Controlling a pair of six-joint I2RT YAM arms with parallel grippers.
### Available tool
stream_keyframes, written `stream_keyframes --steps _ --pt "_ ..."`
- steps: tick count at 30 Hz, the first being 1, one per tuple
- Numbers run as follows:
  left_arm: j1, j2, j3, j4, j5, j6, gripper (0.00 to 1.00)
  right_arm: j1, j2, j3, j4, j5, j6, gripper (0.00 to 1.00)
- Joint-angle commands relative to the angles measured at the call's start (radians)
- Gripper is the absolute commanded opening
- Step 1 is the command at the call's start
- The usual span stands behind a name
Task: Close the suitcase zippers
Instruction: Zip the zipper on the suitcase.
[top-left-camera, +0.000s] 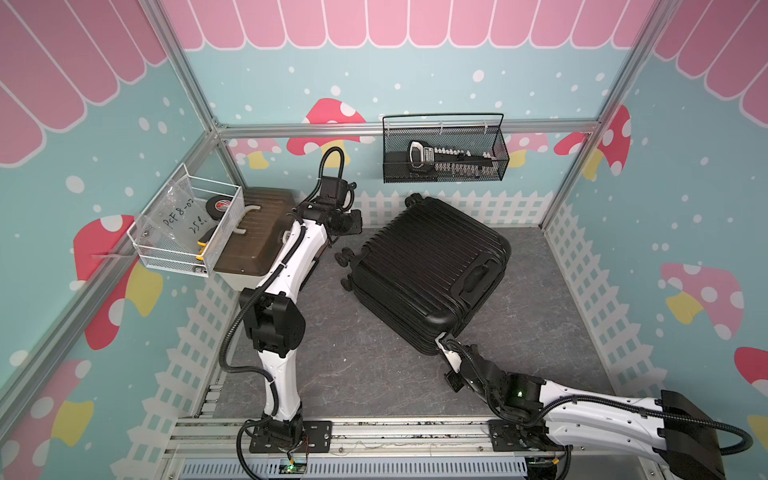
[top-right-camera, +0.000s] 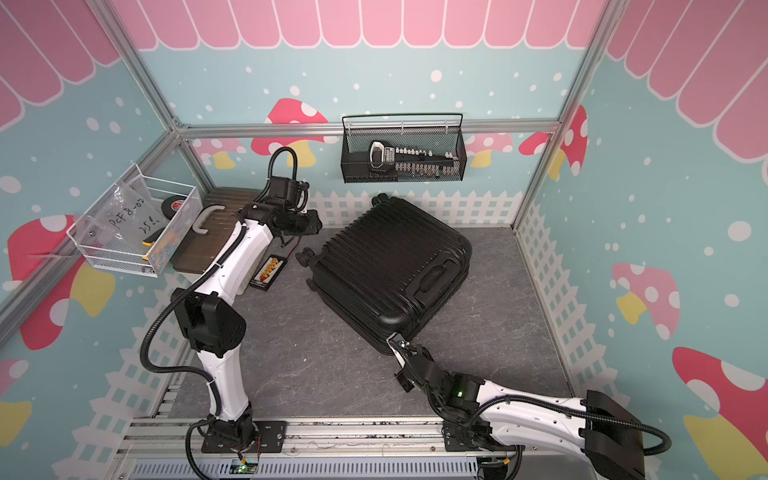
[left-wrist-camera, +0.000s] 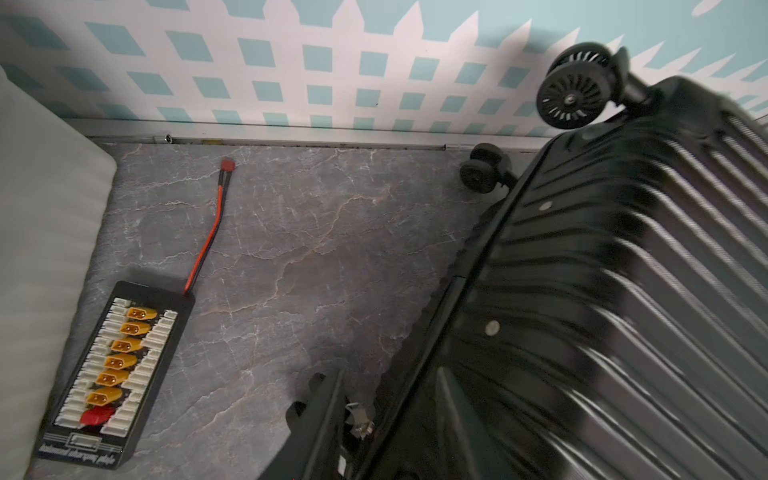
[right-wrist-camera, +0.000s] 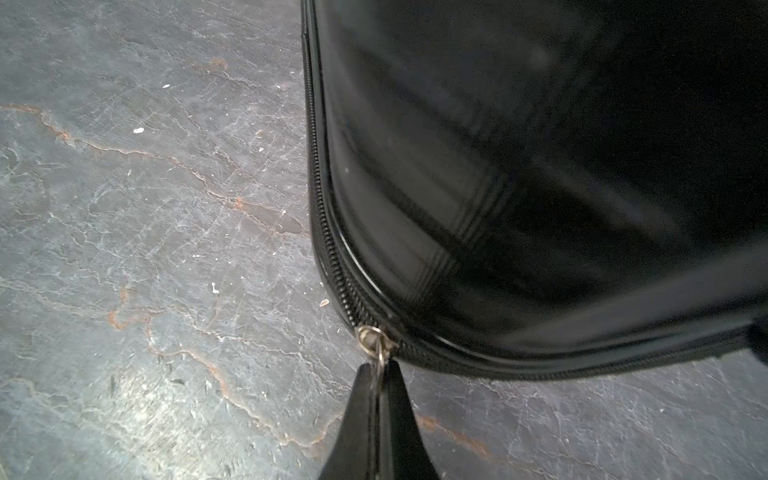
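The black ribbed suitcase (top-left-camera: 432, 266) (top-right-camera: 390, 266) lies flat on the grey floor, shells together, wheels toward the left arm. In the right wrist view the zipper track (right-wrist-camera: 328, 241) runs round the near corner to a silver slider (right-wrist-camera: 374, 338). My right gripper (right-wrist-camera: 379, 370) (top-left-camera: 440, 338) is shut on the slider's pull at that corner. My left gripper (top-left-camera: 349, 224) (left-wrist-camera: 353, 399) hovers by the wheel end. One of its fingers (left-wrist-camera: 324, 399) stands beside a small silver metal piece (left-wrist-camera: 358, 419) at the rim. The second finger is lost against the black shell.
A beige box with a brown lid (top-left-camera: 249, 232) sits back left beneath a white wire basket (top-left-camera: 187, 224). A charging board (left-wrist-camera: 120, 365) (top-right-camera: 268, 270) with a red-black lead (left-wrist-camera: 212, 232) lies beside it. A black mesh basket (top-left-camera: 444, 153) hangs on the back wall.
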Motion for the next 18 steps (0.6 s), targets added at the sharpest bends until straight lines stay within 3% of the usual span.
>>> stream_keyframes --steps 1,7,18 --pt "0.003 0.051 0.038 -0.098 -0.025 0.029 0.32 -0.007 0.005 0.011 -0.007 0.055 0.019 0.0" --pt "0.003 0.006 -0.094 -0.145 0.017 0.09 0.27 -0.012 0.02 0.029 -0.007 0.076 -0.009 0.0" --pt "0.002 -0.275 -0.453 -0.174 0.154 0.164 0.25 -0.144 0.039 0.087 -0.032 0.046 -0.093 0.0"
